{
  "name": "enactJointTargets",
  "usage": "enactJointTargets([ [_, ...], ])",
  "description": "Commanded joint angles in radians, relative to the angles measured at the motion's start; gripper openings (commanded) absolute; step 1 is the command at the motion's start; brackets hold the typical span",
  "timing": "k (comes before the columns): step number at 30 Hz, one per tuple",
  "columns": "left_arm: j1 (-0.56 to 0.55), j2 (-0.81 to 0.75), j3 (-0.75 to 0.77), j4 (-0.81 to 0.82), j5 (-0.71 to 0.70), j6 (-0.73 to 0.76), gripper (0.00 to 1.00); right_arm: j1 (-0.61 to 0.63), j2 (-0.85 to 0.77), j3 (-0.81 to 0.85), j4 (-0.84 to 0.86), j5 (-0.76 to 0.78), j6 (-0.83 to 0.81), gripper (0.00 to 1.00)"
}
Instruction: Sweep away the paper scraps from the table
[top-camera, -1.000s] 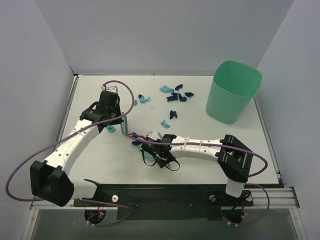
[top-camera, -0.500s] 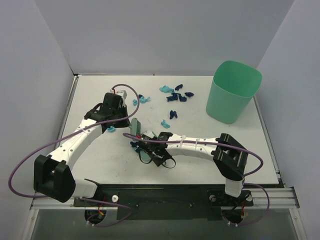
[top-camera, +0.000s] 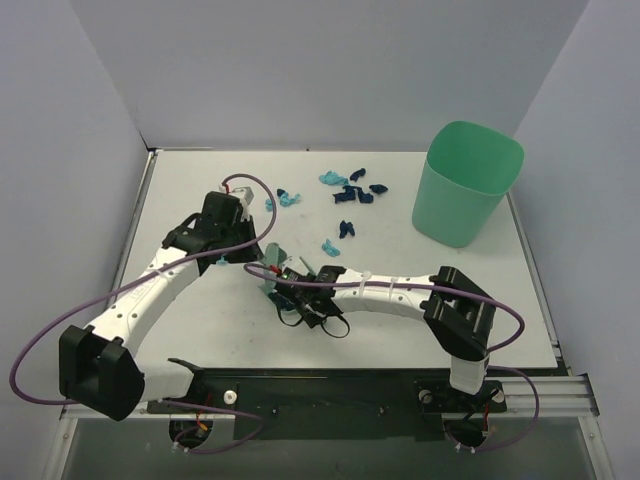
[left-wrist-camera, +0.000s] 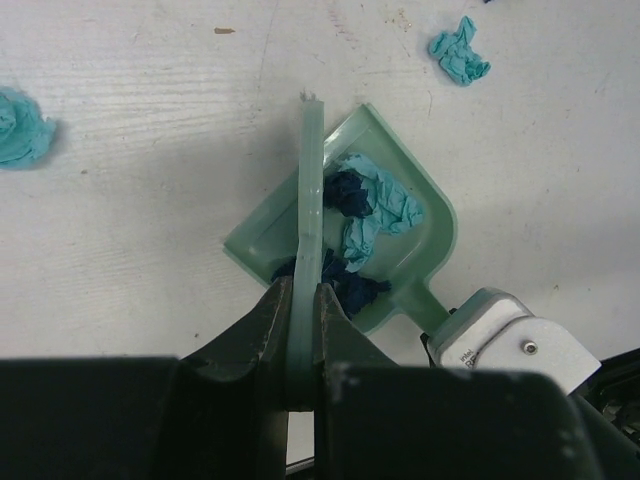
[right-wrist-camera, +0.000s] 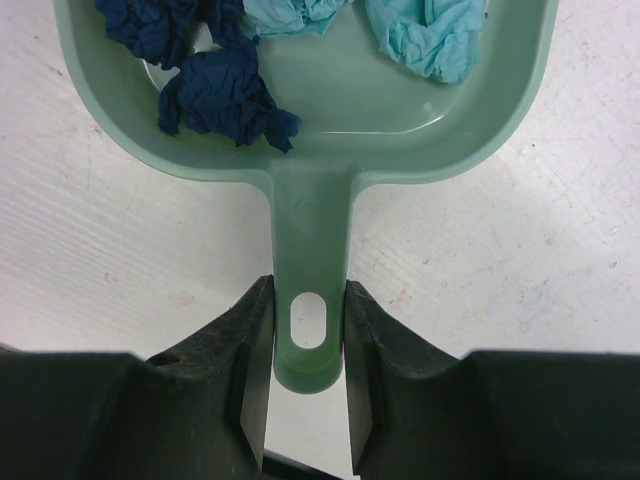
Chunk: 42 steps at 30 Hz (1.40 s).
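Our left gripper (left-wrist-camera: 303, 290) pinches green brush (left-wrist-camera: 312, 180); right gripper (right-wrist-camera: 309, 330) pinches dustpan (right-wrist-camera: 330, 95) handle. Some paper scraps (right-wrist-camera: 215, 100) sit in pan, centre of frame; more lie upper middle of table (top-camera: 400, 250). We press pan lip flat, brush low, slow.

Paper scraps (right-wrist-camera: 215, 95) lie in dustpan (right-wrist-camera: 308, 215), others on table (top-camera: 480, 270).

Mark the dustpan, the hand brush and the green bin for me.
dustpan (right-wrist-camera: 340, 90), right wrist view, bare floor of the pan between the scraps.
hand brush (left-wrist-camera: 312, 200), left wrist view, middle of its edge-on body.
green bin (top-camera: 458, 205), top external view, outer wall facing the camera.
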Motion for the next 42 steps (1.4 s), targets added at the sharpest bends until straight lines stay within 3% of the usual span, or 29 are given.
enactJointTargets([
  [1,-0.005,-0.033,0.089,-0.054,-0.052,0.003,0.00,-0.005,-0.067,-0.054,0.048,0.080,0.015,0.00],
  [13,0.001,-0.087,0.294,-0.192,-0.153,0.037,0.00,-0.011,-0.156,-0.082,0.066,0.151,0.034,0.00],
  [22,0.070,-0.082,0.540,-0.283,-0.331,0.060,0.00,-0.074,-0.276,-0.025,-0.093,0.152,0.040,0.00],
  [31,0.086,-0.085,0.448,-0.205,-0.242,0.040,0.00,-0.228,-0.394,0.144,-0.300,0.105,0.014,0.00],
  [42,0.086,-0.091,0.353,-0.163,-0.176,0.031,0.00,-0.481,-0.337,0.487,-0.474,-0.055,-0.020,0.00],
])
